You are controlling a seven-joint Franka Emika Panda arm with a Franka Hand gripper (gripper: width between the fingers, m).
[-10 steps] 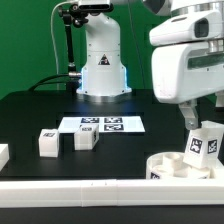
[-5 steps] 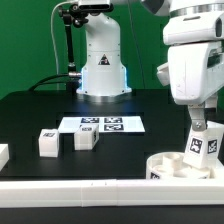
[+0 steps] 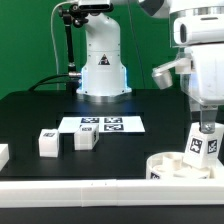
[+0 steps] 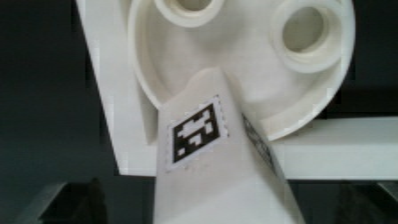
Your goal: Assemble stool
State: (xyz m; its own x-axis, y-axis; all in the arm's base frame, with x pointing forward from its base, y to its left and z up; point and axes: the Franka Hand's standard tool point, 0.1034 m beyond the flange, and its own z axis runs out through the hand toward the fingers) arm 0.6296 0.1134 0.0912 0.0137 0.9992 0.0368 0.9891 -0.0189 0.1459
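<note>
The round white seat disc point(image 3: 172, 166) lies at the exterior view's right, beside the front rail. A blocky white leg point(image 3: 201, 144) with a black-and-white tag stands upright in it. My gripper point(image 3: 205, 124) hangs around that leg's top, open. In the wrist view the tagged leg point(image 4: 199, 130) rises between my jaws with a dark gap on each side, and nothing is held. Behind it is the seat disc point(image 4: 231, 60) with two round sockets. Two loose legs point(image 3: 47, 142) point(image 3: 85, 138) stand on the black table at the exterior view's left.
The marker board point(image 3: 102, 125) lies flat in the middle of the table, in front of the robot base point(image 3: 102, 70). A long white border rail point(image 3: 90, 190) runs along the front edge. Another white block point(image 3: 3, 155) shows at the far left edge.
The arm has moved down slightly over the last second. The hand has come down around the standing leg's top. The leg and seat disc have stayed put.
</note>
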